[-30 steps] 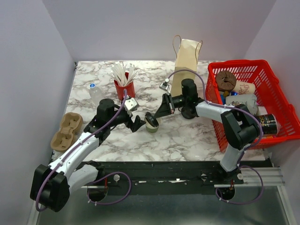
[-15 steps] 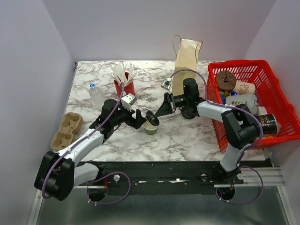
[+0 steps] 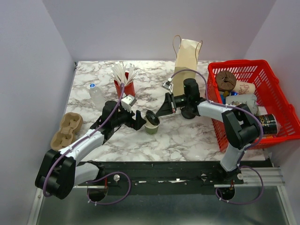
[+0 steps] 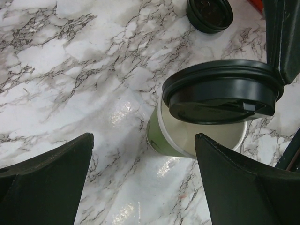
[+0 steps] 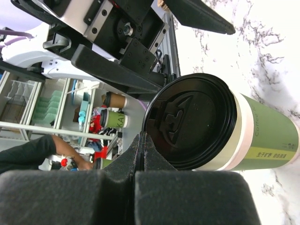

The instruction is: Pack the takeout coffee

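The takeout coffee is a small olive-green cup (image 3: 151,126) standing mid-table. Its black lid (image 4: 220,91) sits tilted over the cream-coloured mouth, not seated flat. My left gripper (image 3: 140,121) is just left of the cup and open. In the left wrist view the green wall of the cup (image 4: 161,136) stands just beyond the wide-apart fingertips of that gripper (image 4: 143,183), nearer the right one. My right gripper (image 5: 143,140) is shut with its pads pressed together, and its tips touch the rim of the lid (image 5: 192,119). From above, the right gripper (image 3: 158,114) reaches in from the cup's right.
A tan paper bag (image 3: 187,58) stands at the back. A red basket (image 3: 281,101) with several items is on the right. A red cup of white sticks (image 3: 125,84), a small bottle (image 3: 95,93) and a cardboard cup carrier (image 3: 65,131) are left. A loose black disc (image 4: 209,11) lies beyond the cup.
My left gripper has moved down beside the cup, staying open. The right gripper has stayed shut at the lid.
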